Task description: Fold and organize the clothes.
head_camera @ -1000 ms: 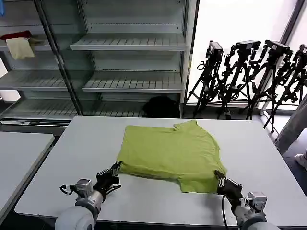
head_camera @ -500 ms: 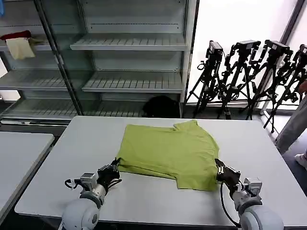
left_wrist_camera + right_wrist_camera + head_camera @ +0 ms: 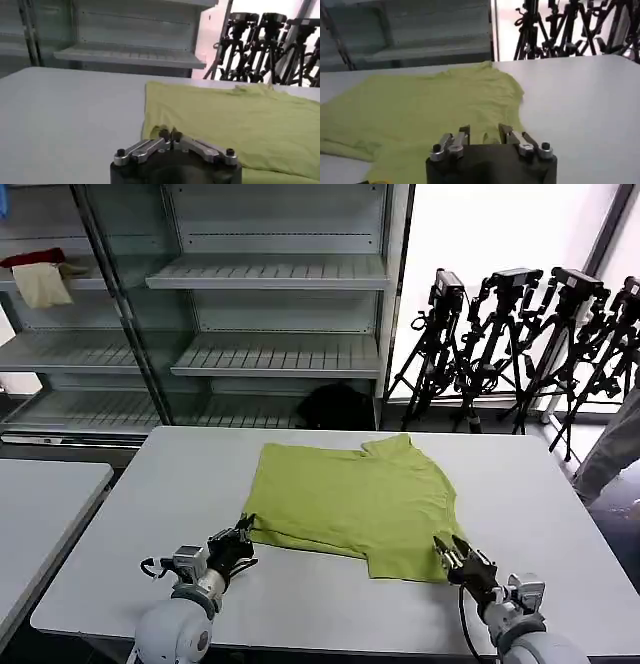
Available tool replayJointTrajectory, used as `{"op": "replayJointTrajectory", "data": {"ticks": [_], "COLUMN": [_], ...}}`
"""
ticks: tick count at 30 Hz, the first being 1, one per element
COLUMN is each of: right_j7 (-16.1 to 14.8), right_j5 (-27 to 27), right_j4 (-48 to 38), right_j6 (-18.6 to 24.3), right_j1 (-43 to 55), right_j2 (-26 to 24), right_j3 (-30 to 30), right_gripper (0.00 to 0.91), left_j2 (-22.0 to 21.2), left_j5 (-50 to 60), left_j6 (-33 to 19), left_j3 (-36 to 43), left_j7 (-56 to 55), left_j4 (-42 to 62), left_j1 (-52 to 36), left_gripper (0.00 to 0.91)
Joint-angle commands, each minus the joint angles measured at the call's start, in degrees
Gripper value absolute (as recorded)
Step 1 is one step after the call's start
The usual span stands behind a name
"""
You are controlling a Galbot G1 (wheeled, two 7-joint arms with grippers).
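I see the green T-shirt (image 3: 358, 506) lying flat in the middle of the white worktop (image 3: 150, 494), already folded partly over itself. Its long side runs across me, from my left to my right, with the neck end pointing to my right.

My left end effector (image 3: 237, 541) sits low at the near left corner of the shirt. In the left wrist view, its two fingers (image 3: 165, 136) are pressed together with the green hem right at their tips. I think they are pinching that corner, but the cloth between them is hard to make out.

My right end effector (image 3: 456, 559) is at the near right corner, by the sleeve. Its fingers (image 3: 464, 132) stand a little apart, with a gap between them, and the shirt edge lies just in front. It is not holding anything.

So the shirt lies straight ahead of both arms, one arm at each near corner. Both are about equally close. I think the next move needs the right side to close on its corner, so both corners can lift and fold away from me together.
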Motion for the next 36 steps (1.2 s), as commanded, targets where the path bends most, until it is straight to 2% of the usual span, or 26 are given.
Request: {"op": "replayJointTrajectory", "data": {"ticks": [1,22,28,36], "right_j7": [-0.1,0.1,1.9,2.6], "right_j5": [0.8,-0.7,2.1,2.1], "right_j4": [-0.2,0.4,0.8,0.0], "right_j6": [0.0,0.0,0.1,0.1], "right_j1": [-1.8,-0.5,1.1,3.6], "right_j2": [-0.2,-0.2,-0.1,0.2], "right_j3": [-0.2,0.5,2.0,2.8], "right_gripper": [0.000,0.000,0.000,0.000], "left_j2": [-0.1,-0.3,-0.3,-0.4], "left_j5": [0.2,0.2,0.1,0.0], "left_j6": [-0.3,-1.4,-2.1,-2.4], "left_j3": [0.1,0.6,0.4,0.4], "left_j7": [0.1,0.7,0.8,1.1], "left_j4": [0.3,0.2,-0.2,-0.2], "left_j1": [-0.2,0.0,-0.1,-0.7], "left_gripper": [0.000,0.000,0.000,0.000]}}
